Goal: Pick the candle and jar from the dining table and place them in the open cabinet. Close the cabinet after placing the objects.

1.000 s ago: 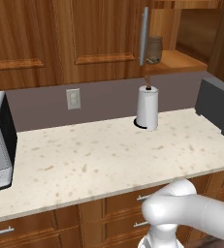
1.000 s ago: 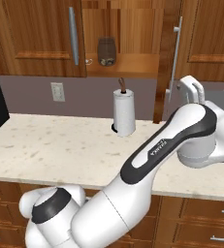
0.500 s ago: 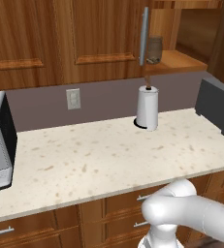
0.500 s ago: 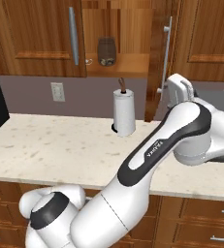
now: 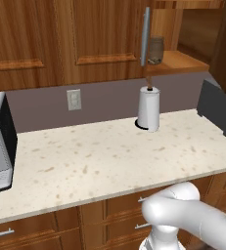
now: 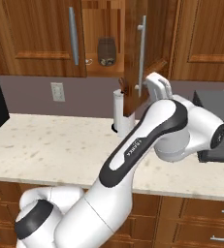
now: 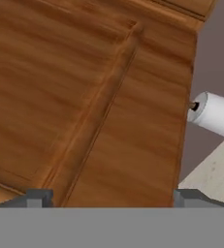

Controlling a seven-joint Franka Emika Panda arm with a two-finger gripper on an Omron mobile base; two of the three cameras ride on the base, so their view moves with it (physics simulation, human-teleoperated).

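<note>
Small white lettering on dark patch of arm link (image 6: 133, 145), too blurred to read.

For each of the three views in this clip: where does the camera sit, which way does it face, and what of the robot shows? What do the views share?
Left base view: behind the arm on its left, facing the counter and open cabinet; white arm at lower right.
Right base view: behind on the right, facing the same counter; the arm rises to the cabinet door.
Hand view: on the hand, close against the door panel; open gripper at bottom.
Shared: the paper-towel roll appears in all three; the jar in both base views.
</note>
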